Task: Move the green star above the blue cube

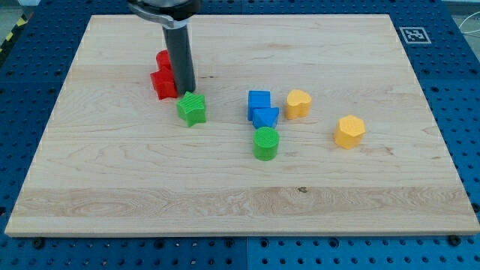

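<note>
Tip [187, 91] just above green star [192, 109], blue cube [259, 101] rightward.

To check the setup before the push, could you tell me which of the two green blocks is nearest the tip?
The green star, just below my tip; the green cylinder sits further right, under the blue blocks.

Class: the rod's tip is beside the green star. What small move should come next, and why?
Probably slide my tip round to the view's left of the green star, then push rightward. The tip sits just above the star; the blue cube lies to the right, with bare board above it.
</note>
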Controlling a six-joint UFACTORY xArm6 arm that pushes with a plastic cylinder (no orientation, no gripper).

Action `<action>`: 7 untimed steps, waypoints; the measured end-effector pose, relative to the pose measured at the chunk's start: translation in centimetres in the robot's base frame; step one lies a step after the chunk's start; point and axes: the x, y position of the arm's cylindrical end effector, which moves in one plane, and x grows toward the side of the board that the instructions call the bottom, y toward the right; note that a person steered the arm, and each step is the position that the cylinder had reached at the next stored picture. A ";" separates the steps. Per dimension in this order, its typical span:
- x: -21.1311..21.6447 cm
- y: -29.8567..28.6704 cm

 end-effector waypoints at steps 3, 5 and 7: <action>2.1 -4.6; 7.4 -4.6; 9.0 -3.0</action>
